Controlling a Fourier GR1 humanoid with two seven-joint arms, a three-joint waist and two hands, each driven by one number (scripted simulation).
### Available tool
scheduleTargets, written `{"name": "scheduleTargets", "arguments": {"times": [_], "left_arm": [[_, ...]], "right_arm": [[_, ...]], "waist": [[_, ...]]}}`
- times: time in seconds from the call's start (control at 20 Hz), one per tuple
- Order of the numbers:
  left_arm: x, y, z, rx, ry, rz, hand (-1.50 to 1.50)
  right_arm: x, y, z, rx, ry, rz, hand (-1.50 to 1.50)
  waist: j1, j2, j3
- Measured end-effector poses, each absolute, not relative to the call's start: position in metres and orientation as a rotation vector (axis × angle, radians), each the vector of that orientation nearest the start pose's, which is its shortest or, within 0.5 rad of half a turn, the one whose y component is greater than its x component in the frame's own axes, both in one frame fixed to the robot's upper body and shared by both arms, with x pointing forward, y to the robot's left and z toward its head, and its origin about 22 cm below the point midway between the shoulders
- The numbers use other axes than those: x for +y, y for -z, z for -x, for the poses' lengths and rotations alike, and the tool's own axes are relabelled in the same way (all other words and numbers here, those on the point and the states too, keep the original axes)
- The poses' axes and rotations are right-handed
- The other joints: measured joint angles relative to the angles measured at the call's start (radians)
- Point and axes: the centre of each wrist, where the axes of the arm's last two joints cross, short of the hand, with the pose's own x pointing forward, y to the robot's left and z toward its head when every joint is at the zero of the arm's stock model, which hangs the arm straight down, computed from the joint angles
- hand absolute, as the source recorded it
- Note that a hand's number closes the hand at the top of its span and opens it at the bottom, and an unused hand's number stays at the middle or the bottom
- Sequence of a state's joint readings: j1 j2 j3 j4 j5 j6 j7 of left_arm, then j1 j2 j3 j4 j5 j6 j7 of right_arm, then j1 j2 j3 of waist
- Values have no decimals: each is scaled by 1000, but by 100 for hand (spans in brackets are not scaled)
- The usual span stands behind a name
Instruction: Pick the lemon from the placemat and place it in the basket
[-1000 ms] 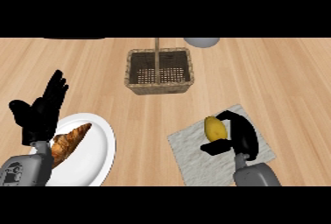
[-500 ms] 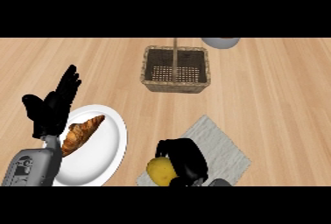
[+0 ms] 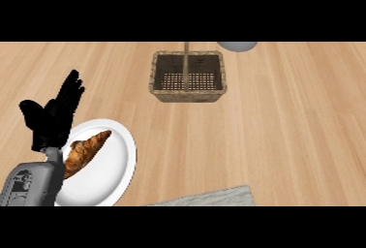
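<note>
The wicker basket stands at the back centre of the wooden counter, with nothing showing on its dark mesh floor. Only a grey corner of the placemat shows at the lower edge. No lemon appears anywhere in the head view. My left hand rests open at the left, fingers pointing up, just above the white plate. My right hand is out of view.
A white plate at the lower left carries a brown croissant. A grey rounded object sits at the back edge, right of the basket's handle. Bare wood lies between the basket and the placemat.
The view has shifted, so the basket sits slightly further right. My right hand and the lemon it held have slid out of view at the lower edge, and most of the placemat too.
</note>
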State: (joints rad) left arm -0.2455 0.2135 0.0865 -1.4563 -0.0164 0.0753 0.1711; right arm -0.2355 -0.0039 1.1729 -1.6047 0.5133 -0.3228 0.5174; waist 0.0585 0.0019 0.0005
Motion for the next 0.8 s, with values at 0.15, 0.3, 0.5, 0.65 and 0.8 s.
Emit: {"name": "scheduleTargets", "arguments": {"times": [0.15, 0.3, 0.5, 0.65, 0.8], "left_arm": [[280, -51, -302, -1523, 58, -255, 0], [285, -49, -301, -1520, 54, -265, 0], [286, -48, -299, -1507, 45, -276, 0], [286, -47, -300, -1505, 45, -273, 0], [284, -46, -299, -1503, 48, -270, 0]], "right_arm": [[8, -39, -115, -1639, -980, -126, 150], [9, -39, -112, -1687, -913, -112, 150], [8, -40, -113, -1752, -889, -18, 150], [9, -49, -123, -1793, -883, 45, 150], [10, -81, -134, -1841, -826, 57, 150]], "waist": [[-13, -1, 0], [-23, -4, -1], [-35, -11, -2], [-37, -11, -3], [-34, -13, -4]]}}
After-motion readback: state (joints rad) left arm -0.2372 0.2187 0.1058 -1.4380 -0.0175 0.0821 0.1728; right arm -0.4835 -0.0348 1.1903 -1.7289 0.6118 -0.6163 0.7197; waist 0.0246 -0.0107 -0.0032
